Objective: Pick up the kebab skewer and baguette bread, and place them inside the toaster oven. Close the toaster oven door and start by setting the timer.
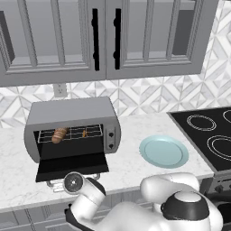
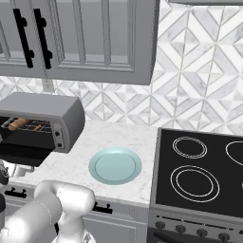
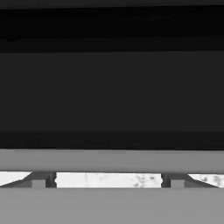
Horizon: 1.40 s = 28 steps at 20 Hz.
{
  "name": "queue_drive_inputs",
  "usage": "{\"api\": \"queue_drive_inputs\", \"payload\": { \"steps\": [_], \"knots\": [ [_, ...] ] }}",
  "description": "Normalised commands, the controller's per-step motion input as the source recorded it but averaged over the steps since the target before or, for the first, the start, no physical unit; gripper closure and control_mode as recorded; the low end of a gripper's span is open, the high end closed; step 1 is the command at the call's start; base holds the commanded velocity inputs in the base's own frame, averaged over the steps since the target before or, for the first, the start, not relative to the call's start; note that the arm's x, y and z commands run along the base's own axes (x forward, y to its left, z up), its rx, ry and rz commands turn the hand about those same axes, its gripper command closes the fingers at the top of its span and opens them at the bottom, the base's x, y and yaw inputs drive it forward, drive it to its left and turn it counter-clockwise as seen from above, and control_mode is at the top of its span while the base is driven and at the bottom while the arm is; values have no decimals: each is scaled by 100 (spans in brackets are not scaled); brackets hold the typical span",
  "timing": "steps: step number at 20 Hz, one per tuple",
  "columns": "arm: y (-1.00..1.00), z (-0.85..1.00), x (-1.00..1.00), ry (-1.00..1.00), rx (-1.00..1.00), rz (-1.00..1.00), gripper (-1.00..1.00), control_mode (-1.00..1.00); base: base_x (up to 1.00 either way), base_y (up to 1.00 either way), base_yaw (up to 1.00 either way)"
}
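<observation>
- Faced silver bar handle [image 3: 109, 159] close up in hand view, long axis running straight across, dark glass of toaster oven door [image 3: 109, 87] beyond it.
- Found arm's wrist [image 1: 74, 182] low at counter edge, just at front lip of dropped door [image 1: 72, 164], handle side.
- Could not tell gripper spread; fingers hidden against door edge.
- Logged nothing seen pinched.
- Noted toaster oven [image 1: 72, 110] open, mouth toward robot, door lying flat outward.
- Marked baguette bread [image 1: 59, 134] on wire rack, left part, angled.
- Marked kebab skewer [image 1: 84, 133] on same rack, right of bread, apart from it.
- Judged both foods loaded; closing door next.
- Judged key relation: handle directly ahead of hand, hinge on far side, so lift up and away to swing door shut.
- Placed control knobs [image 1: 110, 137] on oven's right panel, for timer afterwards.
- Left teal plate [image 1: 163, 151] bare, well right of oven.
</observation>
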Motion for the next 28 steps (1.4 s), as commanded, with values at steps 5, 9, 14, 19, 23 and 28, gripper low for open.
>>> {"api": "queue_drive_inputs", "payload": {
  "steps": [5, 9, 14, 19, 23, 28],
  "knots": [
    [-25, 50, 57, 0, 1, 0, -100, -100, 0, 0, 0],
    [-29, 58, 54, 0, 0, 0, -100, -100, 0, 0, 0],
    [-20, 37, 43, -7, 0, 0, -100, -100, 0, 0, 0],
    [-13, 41, 66, -13, 0, 0, -100, -100, 0, 0, 0],
    [-21, 53, 90, -12, 0, 0, -100, -100, 0, 0, 0],
    [-23, 63, 94, -10, 0, 0, -100, -100, 0, 0, 0]
  ]
}}
